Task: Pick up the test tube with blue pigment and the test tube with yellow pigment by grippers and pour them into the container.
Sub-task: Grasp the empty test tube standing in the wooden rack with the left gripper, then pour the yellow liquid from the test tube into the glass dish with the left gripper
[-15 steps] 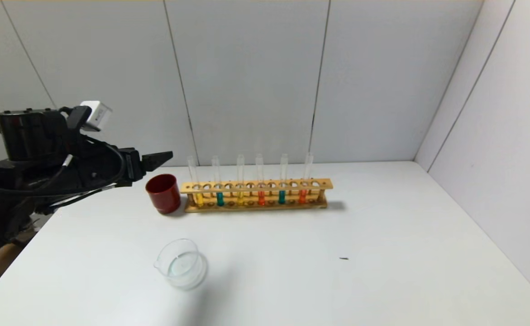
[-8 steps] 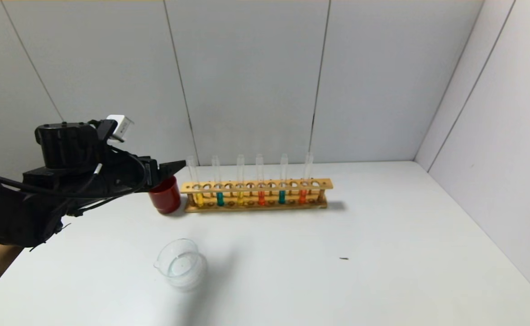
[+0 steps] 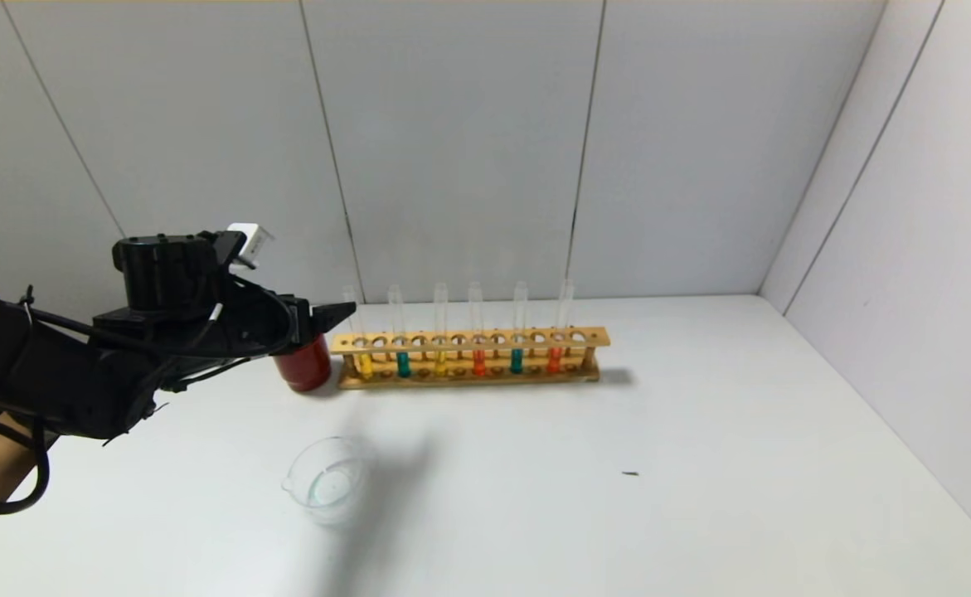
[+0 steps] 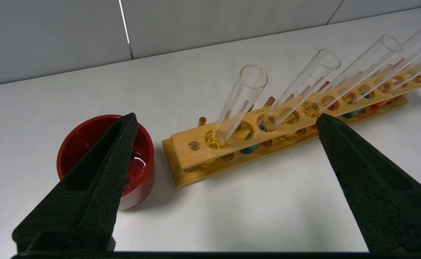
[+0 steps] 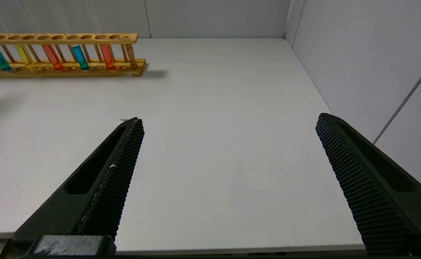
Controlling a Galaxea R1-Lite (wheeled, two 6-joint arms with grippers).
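A wooden rack at the back of the table holds several upright tubes. From its left end stand a test tube with yellow pigment and a test tube with blue pigment; further yellow, orange and blue tubes follow. My left gripper is open and empty, above the dark red cup, its tips just short of the rack's left end. In the left wrist view the yellow tube and blue tube lie ahead between the open jaws of my left gripper. The glass container sits near the front left. My right gripper is open and empty.
The red cup holds some liquid and stands close to the rack's left end. The right wrist view shows the rack far off and bare white table. Grey walls close the back and right side.
My left arm has moved right and lower toward the rack's left end; its open jaws now hang over the red cup. The tubes, rack and container have not moved.
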